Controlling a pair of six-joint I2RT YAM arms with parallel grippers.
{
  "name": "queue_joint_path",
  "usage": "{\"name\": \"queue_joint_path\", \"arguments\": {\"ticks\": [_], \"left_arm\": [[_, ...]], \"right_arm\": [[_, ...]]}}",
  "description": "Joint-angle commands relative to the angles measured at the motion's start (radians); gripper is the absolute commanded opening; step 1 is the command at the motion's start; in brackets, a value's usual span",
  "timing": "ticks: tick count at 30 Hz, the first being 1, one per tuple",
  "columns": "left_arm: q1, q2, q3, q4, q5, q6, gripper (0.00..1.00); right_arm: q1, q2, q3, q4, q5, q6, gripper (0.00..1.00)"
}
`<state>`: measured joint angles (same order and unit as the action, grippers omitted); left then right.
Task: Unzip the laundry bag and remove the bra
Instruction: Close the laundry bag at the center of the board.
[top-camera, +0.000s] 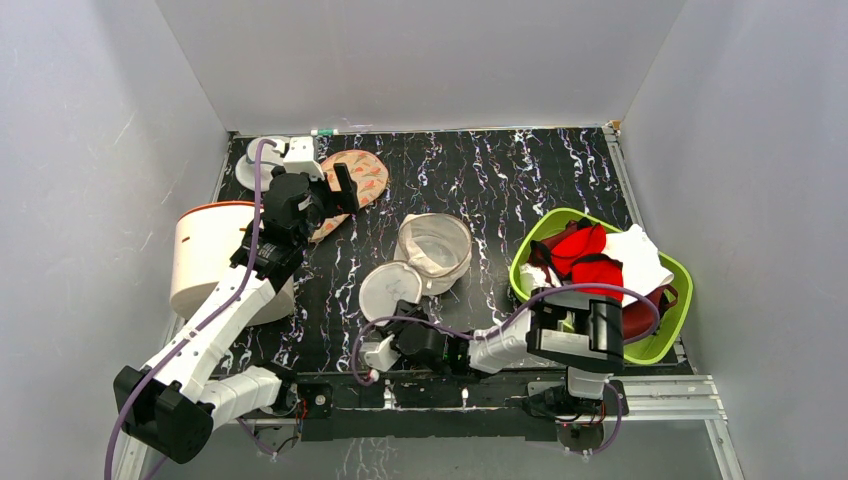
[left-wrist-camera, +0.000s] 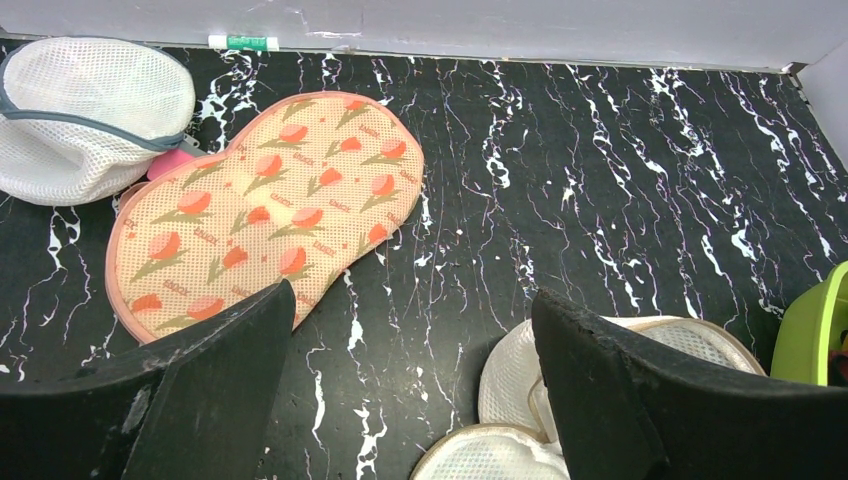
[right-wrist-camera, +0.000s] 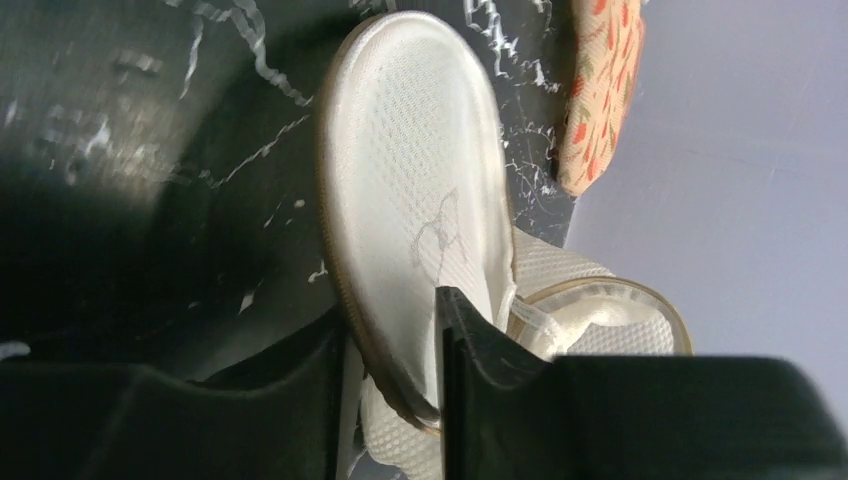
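Your right gripper is clenched on the laundry bag. The tan-edged rim of the near disc half is pinched between its two fingers, and the mesh face of that half rises straight ahead of them. Just beyond, the bag's other half stands open like a bowl and is joined to the first along one side. So the bag is already unzipped, and it lies on the black marbled table directly in front of this gripper. The bra lies outside the bag, well off to this gripper's right. It sits on top of the heap in the green basket, touching a white garment on its far side. Your left gripper is released, with its fingers spread wide and nothing between them, and it hovers above the table. Ahead of it and a little left lies a flat peach floral mesh pouch. Further left beyond that is a small mesh pod with a grey rim. The open bag lies low by this gripper's right finger, apart from it. The white tub with an orange rim stands to the left of this arm.
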<state>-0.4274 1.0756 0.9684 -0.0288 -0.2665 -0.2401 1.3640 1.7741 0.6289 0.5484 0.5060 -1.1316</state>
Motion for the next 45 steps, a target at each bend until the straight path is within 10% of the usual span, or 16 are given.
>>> {"name": "queue_joint_path", "arguments": {"ticks": [1, 8, 15, 21, 32, 45], "left_arm": [[0.006, -0.029, -0.002, 0.03, -0.01, -0.004, 0.87], [0.007, -0.018, 0.003, 0.025, -0.012, -0.004, 0.87], [0.007, -0.012, -0.002, 0.029, -0.007, -0.005, 0.86], [0.007, -0.008, 0.0, 0.027, 0.001, -0.007, 0.86], [0.008, -0.003, 0.003, 0.025, 0.01, -0.013, 0.86], [0.007, 0.009, 0.008, 0.023, 0.03, -0.02, 0.86]], "right_arm": [[0.009, -0.089, 0.063, 0.112, 0.04, 0.182, 0.11], [-0.005, -0.313, 0.014, 0.116, -0.06, 0.564, 0.0], [-0.189, -0.49, -0.11, 0.276, -0.216, 1.491, 0.0], [-0.321, -0.573, -0.151, 0.055, -0.151, 2.032, 0.0], [-0.432, -0.557, -0.16, -0.31, -0.085, 2.348, 0.0], [-0.513, -0.365, -0.106, -0.439, -0.16, 2.277, 0.12]]}}
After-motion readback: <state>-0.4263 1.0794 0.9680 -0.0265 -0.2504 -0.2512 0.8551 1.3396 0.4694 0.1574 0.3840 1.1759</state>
